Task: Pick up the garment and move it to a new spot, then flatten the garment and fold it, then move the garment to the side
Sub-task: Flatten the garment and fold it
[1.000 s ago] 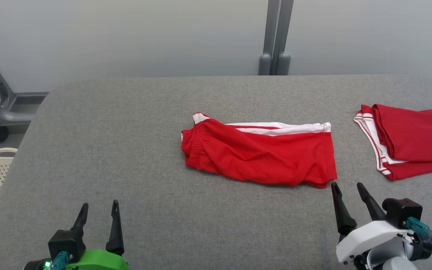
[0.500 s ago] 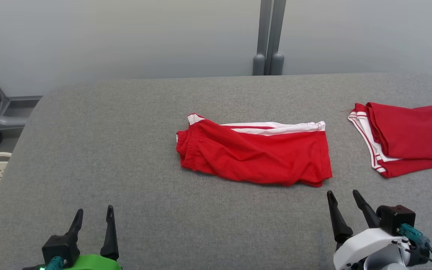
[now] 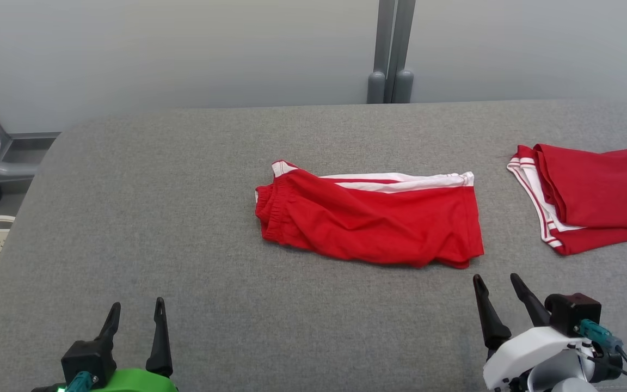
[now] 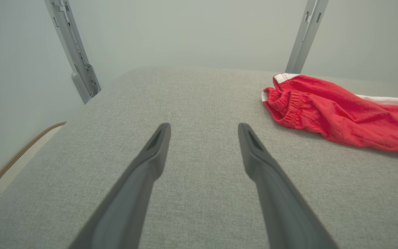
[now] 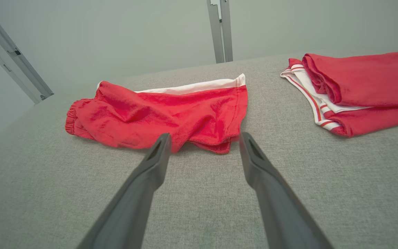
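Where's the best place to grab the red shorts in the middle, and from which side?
Probably the near hem corner of the shorts, just ahead of the open right gripper: its layers bunch up there, so come low from the near side.

Red shorts (image 3: 370, 223) lying loose on a grey fabric-covered table (image 3: 155, 218).
The shorts lie sideways, flat but rumpled, near the table's middle and well away from every edge. The gathered elastic waistband faces the left edge and the leg hem faces the right. A white stripe runs along the side nearest the far edge.
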Controlling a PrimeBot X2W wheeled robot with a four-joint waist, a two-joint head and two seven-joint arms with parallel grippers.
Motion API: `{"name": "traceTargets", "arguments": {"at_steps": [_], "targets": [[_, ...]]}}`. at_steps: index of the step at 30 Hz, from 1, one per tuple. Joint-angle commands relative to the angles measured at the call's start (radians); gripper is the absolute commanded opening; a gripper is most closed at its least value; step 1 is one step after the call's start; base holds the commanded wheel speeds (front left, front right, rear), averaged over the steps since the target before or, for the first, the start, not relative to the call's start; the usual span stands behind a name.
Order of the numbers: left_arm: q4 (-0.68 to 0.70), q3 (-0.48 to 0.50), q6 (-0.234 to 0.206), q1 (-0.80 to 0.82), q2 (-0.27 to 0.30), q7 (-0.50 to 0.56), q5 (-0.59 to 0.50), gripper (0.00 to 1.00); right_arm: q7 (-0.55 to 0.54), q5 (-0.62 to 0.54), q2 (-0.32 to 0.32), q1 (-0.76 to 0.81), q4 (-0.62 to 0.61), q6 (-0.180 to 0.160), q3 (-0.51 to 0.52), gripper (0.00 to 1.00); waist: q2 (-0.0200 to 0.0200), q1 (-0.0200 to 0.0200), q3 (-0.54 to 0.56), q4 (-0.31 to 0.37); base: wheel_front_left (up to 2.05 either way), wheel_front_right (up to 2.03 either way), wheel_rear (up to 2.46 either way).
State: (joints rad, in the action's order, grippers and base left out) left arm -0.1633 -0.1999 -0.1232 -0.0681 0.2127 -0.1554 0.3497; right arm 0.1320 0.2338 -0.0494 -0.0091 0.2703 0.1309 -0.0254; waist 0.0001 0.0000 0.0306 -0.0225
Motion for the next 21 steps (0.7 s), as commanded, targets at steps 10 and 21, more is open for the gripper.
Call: {"name": "traceTargets", "arguments": {"at_steps": [10, 21], "targets": [[0.015, -0.015, -0.001, 0.013, 0.012, 0.003, 0.000, 1.00, -0.210, -0.030, -0.002, -0.157, 0.009, -0.001, 0.087, 1.00, -0.0001, 0.0000, -0.039, -0.003, 0.00, 0.00, 0.00], [0.013, -0.056, 0.025, 0.109, 0.006, 0.008, -0.019, 1.00, -0.425, -0.129, -0.003, -0.414, 0.124, -0.001, 0.260, 1.00, -0.0001, 0.0000, -0.177, -0.058, 0.00, 0.00, 0.00]]}}
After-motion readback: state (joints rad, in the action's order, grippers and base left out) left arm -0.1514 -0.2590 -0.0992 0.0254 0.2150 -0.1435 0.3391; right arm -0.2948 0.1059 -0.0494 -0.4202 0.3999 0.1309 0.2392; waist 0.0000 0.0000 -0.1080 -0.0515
